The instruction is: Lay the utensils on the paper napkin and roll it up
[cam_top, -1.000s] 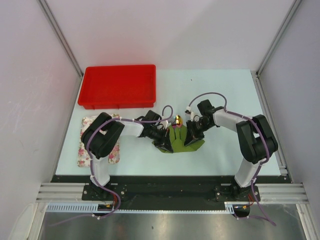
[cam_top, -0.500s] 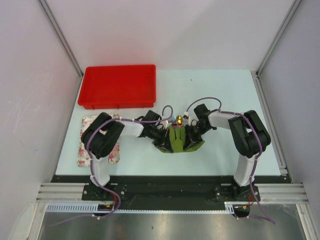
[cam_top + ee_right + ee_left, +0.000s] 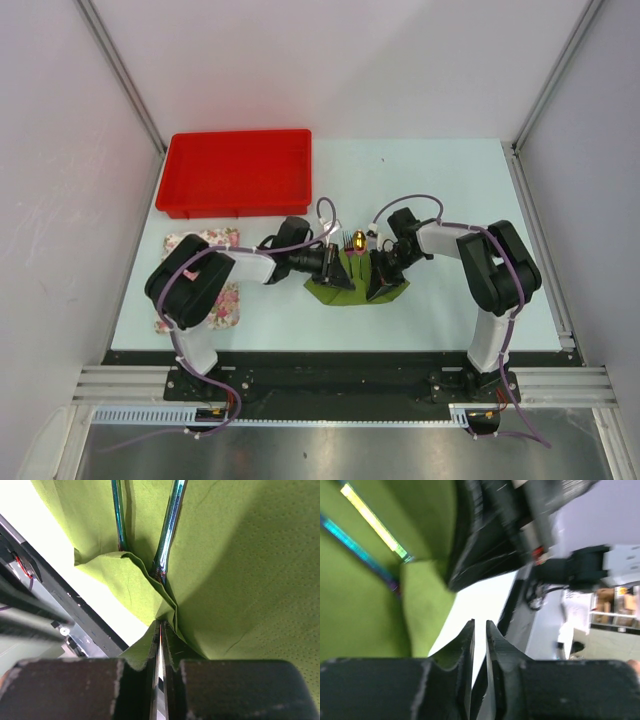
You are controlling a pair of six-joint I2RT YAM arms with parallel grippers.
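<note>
On table [image 3: 450, 200], right end effector [image 3: 161, 630] pinching paper napkin [image 3: 240, 555], left end effector [image 3: 480, 627] barely open

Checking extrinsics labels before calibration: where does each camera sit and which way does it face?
Top external: above and behind the bases, looking down on the table; both arms show whole, left pincer and right pincer at the green napkin.
Left wrist: on the left arm, looking along its own fingers across the napkin and utensil handles.
Right wrist: on the right arm, looking along its own fingers, which pinch a napkin fold.
Shared: all three see the napkin; both wrist views see the handles.
</note>
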